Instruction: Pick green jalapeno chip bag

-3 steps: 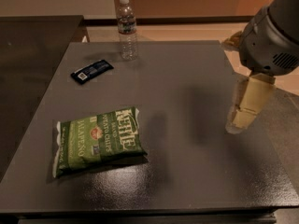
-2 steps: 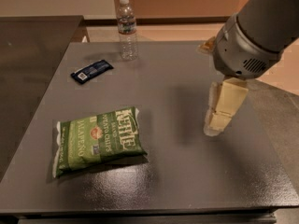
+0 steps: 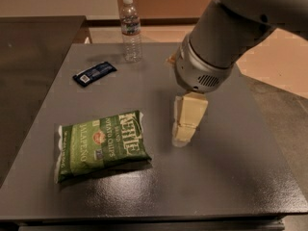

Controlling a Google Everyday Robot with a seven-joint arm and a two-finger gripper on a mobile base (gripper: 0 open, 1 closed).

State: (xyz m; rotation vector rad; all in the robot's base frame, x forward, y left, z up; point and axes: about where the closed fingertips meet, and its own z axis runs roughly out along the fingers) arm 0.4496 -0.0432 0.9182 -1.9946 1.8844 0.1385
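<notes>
The green jalapeno chip bag (image 3: 102, 144) lies flat on the dark grey table (image 3: 231, 177), towards the front left. My gripper (image 3: 184, 129) hangs from the grey arm above the table's middle, just right of the bag's right edge and apart from it. Its cream-coloured fingers point down and slightly left. It holds nothing that I can see.
A clear water bottle (image 3: 131, 30) stands upright at the table's back edge. A small dark blue snack packet (image 3: 94, 73) lies at the back left. A dark counter (image 3: 33, 37) adjoins the table on the left.
The arm and gripper have moved left from the table's right side towards the middle, closing in on the chip bag. The bag, bottle and packet have not moved.
</notes>
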